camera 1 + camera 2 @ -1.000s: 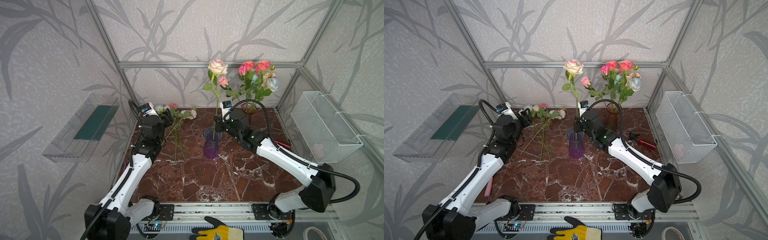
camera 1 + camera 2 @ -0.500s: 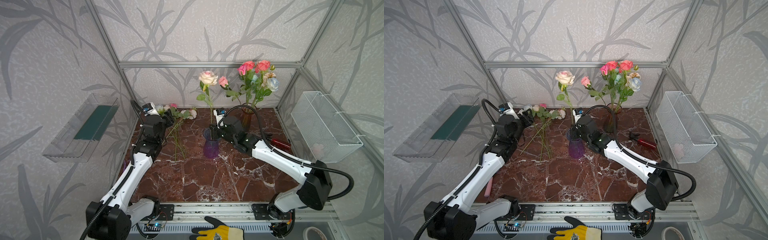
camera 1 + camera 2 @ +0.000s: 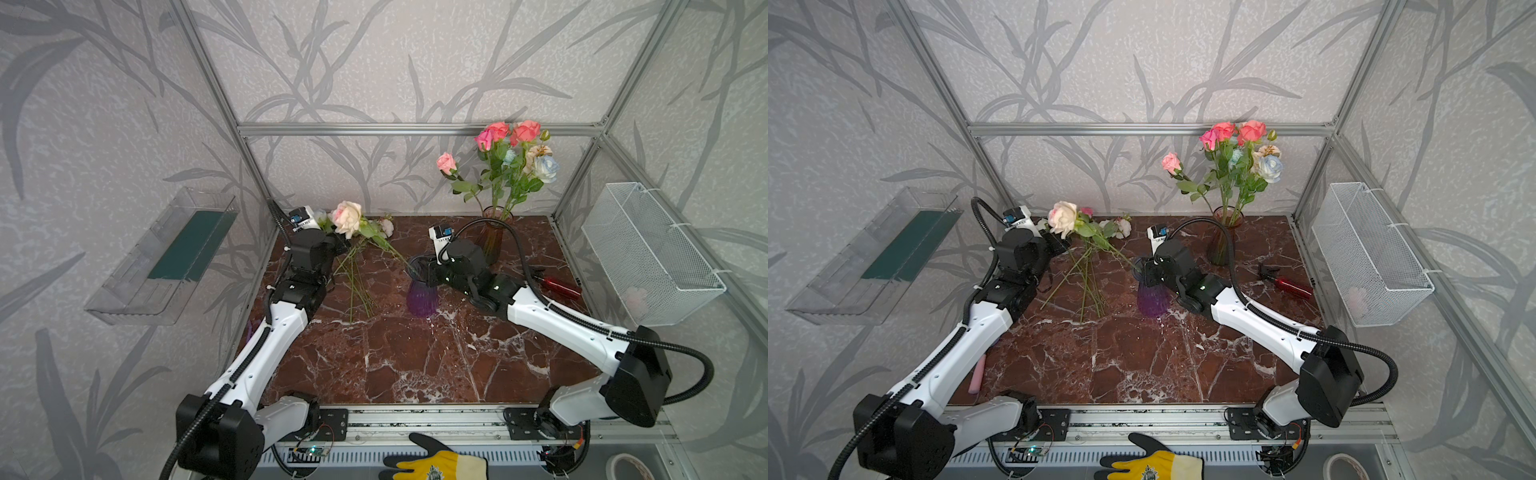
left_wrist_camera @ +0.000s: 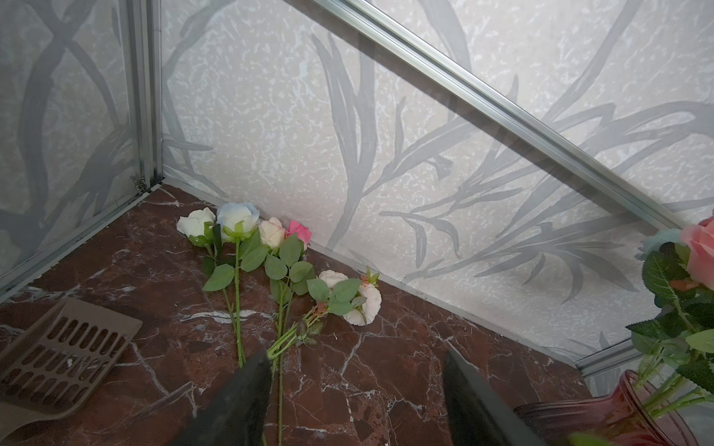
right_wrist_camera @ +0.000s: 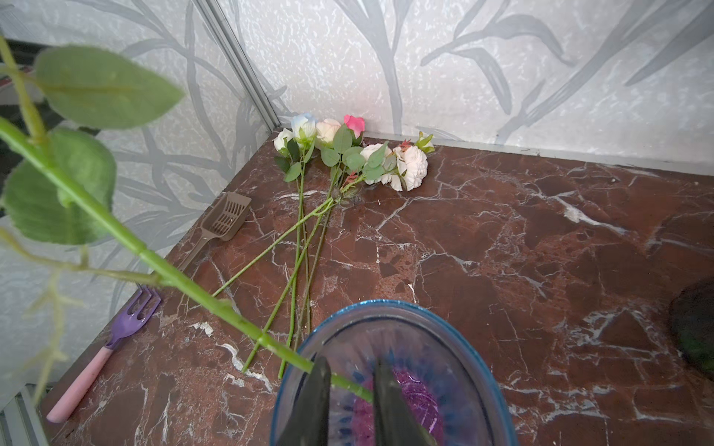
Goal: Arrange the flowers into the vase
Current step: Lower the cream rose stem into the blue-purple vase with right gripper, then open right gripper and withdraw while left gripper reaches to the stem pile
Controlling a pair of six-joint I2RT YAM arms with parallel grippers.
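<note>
Jaws of the right gripper (image 5: 351, 365) are standing a little apart over the mouth of the purple vase (image 5: 390, 306), leaving a gap wider than the green stem (image 5: 174, 276) that is crossing between them and reaching down into the vase. That stem is leaning out over the rim toward the left arm, and in both top views its cream-pink rose (image 3: 347, 217) is hanging just beside the left wrist camera (image 3: 305, 217). The left gripper (image 4: 355, 355) is hovering over the marble table (image 4: 386, 386) with its jaws spread wide and nothing between them, well above the loose roses (image 4: 270, 239). Those roses are lying fanned on the table, their white, pale blue, cream and pink heads pointing into the back-left corner. Farther out, a red vase (image 3: 494, 243) is standing near the back wall and carrying a bouquet (image 3: 513, 162) of coral, pink, cream and pale blue roses.
</note>
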